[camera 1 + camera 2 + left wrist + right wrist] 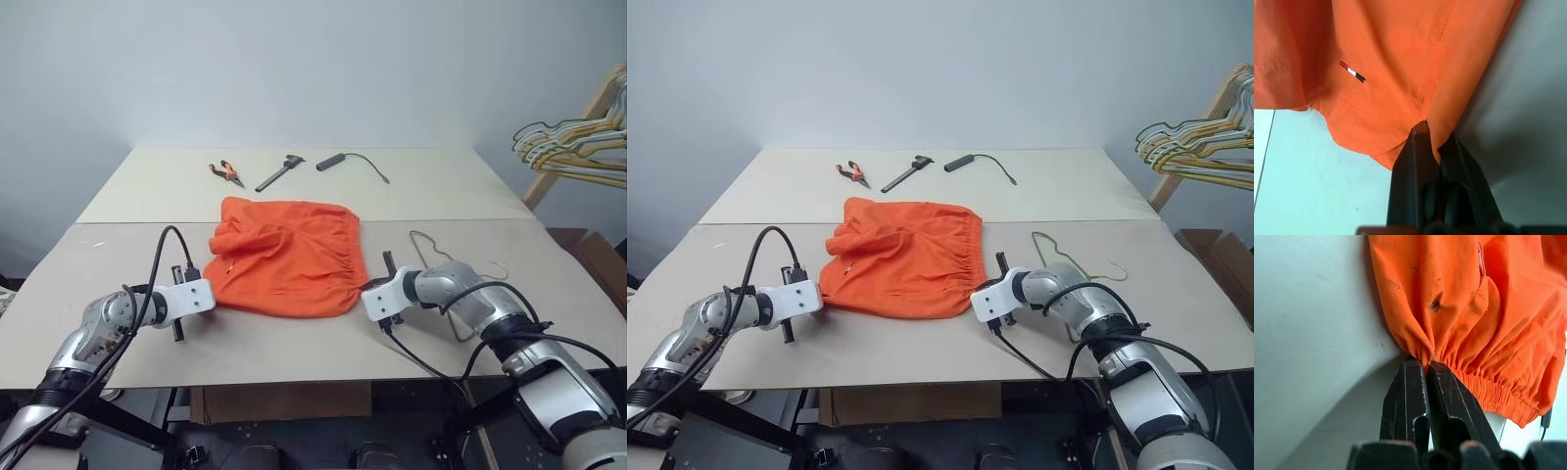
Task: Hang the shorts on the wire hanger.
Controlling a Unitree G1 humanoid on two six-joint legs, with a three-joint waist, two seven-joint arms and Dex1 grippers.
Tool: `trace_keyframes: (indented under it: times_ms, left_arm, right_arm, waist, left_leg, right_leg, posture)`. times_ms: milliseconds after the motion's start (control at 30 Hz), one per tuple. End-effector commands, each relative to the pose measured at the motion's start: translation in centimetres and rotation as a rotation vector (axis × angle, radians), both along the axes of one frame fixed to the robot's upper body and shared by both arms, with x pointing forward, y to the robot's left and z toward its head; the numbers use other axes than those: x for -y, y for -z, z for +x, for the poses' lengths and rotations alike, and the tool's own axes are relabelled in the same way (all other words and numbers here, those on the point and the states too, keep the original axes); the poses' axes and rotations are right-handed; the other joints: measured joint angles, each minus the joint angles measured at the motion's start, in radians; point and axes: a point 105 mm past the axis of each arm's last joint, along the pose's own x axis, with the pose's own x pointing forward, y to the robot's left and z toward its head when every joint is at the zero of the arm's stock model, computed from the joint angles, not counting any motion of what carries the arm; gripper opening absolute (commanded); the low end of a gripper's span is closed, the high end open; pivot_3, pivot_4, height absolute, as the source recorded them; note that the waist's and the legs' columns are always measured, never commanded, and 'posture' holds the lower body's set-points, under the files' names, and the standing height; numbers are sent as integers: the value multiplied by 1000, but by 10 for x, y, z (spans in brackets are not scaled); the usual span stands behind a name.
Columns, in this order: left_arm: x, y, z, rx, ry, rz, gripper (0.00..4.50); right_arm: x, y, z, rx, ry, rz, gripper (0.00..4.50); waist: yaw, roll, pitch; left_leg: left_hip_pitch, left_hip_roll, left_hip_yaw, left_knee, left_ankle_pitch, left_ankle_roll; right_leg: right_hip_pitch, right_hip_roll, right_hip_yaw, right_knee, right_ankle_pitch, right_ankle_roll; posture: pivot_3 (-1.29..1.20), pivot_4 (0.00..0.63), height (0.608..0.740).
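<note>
Worktop [294,357]: pale beige surface in two sections, a seam running across between the far section and the near one.

Shorts [284,257]: bright orange cloth, lying spread and rumpled at the middle, mostly on the near section, its far edge reaching over the seam. Gathered elastic waistband faces the robot's right; a hemmed leg edge faces its left. A small red, white and black tag [1352,71] sits on the cloth near the left hem.

Bunch of hangers [578,147]: yellow, white and grey, hung on a slanted wooden bar at the far right, off the worktop.

Wire hanger [431,257]: thin pale wire, lying flat on the worktop to the right of the shorts, partly hidden behind the right arm; small hook end toward the right.

Left claw [1431,139]: clenched on the near left hem of the shorts, a fold of orange cloth pinched between the black fingers.

Right claw [1426,366]: clenched on the near end of the waistband, gathered cloth nipped at the fingertips.

Far section, small tools in a row, close beyond the shorts: orange-handled pliers [226,173]; a dark long-handled tool [279,173]; a black cylinder with a thin cable [343,161].
</note>
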Motion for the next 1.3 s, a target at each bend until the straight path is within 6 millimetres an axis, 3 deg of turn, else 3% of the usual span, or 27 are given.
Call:
trace_keyframes:
  times_ms: [33, 200, 300, 367, 467, 567, 700, 900, 1133, 1200, 1300]
  left_arm:
    - [-3, -19, -16, 8, 59, 47, 20]
    - [-10, -44, -68, -132, 103, 51, 20]
    - [-13, -60, -82, -178, 105, 84, 20]
    - [-10, -67, -83, -186, 108, 90, 20]
    - [3, -84, -58, -86, 99, 27, 20]
    - [11, -89, -44, -68, 108, 26, 20]
    - [13, -77, -67, -235, 178, 51, 20]
    - [-3, -50, -114, -435, 203, 148, 20]
    - [4, -31, -127, -403, 162, 171, 20]
    - [12, -33, -137, -455, 185, 126, 436]
    - [9, -35, -142, -485, 180, 147, 1193]
  right_arm:
    - [3, -20, -11, -3, -1, 47, 0]
    - [4, -39, -50, -105, -76, 25, 0]
    - [2, -56, -63, -160, -102, 40, 0]
    - [-1, -63, -64, -186, -105, 61, 0]
    - [-3, -70, -49, -177, -90, 81, 0]
    - [2, -70, -37, -152, -72, 39, 0]
    - [11, -64, -46, -207, -85, -10, 0]
    - [17, -46, -76, -233, -202, -81, 0]
    - [27, -25, -86, -185, -269, -172, 0]
    - [28, -27, -90, -191, -287, -174, 601]
    - [31, -31, -96, -232, -298, -177, 1453]
  waist:
    - [-2, 0, 0]
    - [-14, 0, 1]
    - [-17, 0, 1]
    - [-16, 0, 2]
    - [-14, 1, 3]
    - [-14, 0, 3]
    - [-24, 0, 3]
    - [-29, 0, 3]
    - [-22, 0, 4]
    - [-24, -1, 4]
    - [-27, -2, 4]
  left_leg:
    - [0, 0, 0, 0, 0, 0]
    - [-4, 2, -1, 0, -1, 1]
    - [2, 4, 0, 1, -1, 1]
    - [8, 4, 0, 1, -1, 1]
    - [20, 4, 0, -1, -1, 0]
    - [21, 3, 0, -1, -1, 0]
    - [18, 2, 0, -4, -1, 0]
    - [3, 2, 0, -3, -3, 1]
    - [7, 2, 0, -2, -1, 0]
    - [10, 2, 0, -1, -1, 0]
    - [13, 2, 0, -2, -1, 0]
  right_leg:
    - [0, 0, 0, 0, 0, 0]
    - [-2, -1, 0, -1, 0, 0]
    - [2, -1, -1, 0, -1, 0]
    - [8, 0, -3, 0, -5, -2]
    - [19, 0, -5, 0, -16, -4]
    - [19, 1, -4, 3, -11, 0]
    - [16, 1, -2, 3, -10, -3]
    - [0, 1, -1, 4, -11, -3]
    - [3, 0, -2, 5, -11, -4]
    - [7, 0, -2, 5, -12, -5]
    - [11, 0, -2, 4, -15, -9]
  posture:
    - [134, 0, 740]
    - [125, 0, 740]
    - [127, 0, 740]
    - [132, 0, 740]
    - [139, 0, 740]
    - [136, 0, 740]
    - [122, 0, 740]
    - [104, 0, 740]
    - [106, 0, 740]
    - [106, 0, 740]
    - [108, 0, 740]
